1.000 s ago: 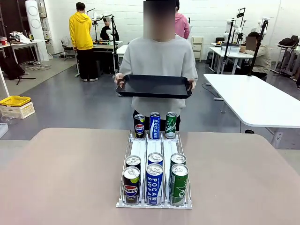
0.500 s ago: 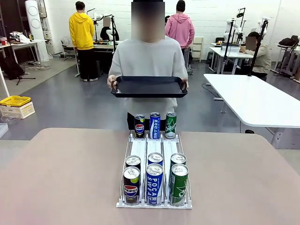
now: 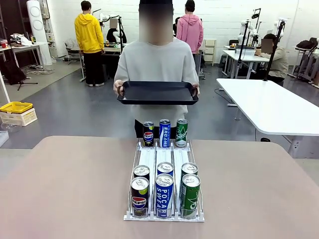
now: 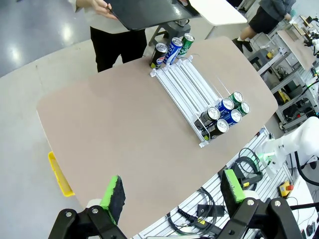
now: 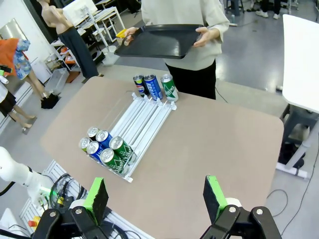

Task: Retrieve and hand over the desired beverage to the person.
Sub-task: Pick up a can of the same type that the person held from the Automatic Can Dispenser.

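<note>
Person (image 3: pixel 156 59) with black tray (image 3: pixel 157 92) shifted slightly left, left tool (image 4: pixel 172 188) and right tool (image 5: pixel 155 193) both wide open, empty

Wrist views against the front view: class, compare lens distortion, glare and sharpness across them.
Left wrist view: the wide lens bows the table's edges, and lamps glare off the floor. Right wrist view: the same bowing, with some glare on the floor. Front view: the table's far edge runs straight, and the blue can's print reads sharp.
</note>
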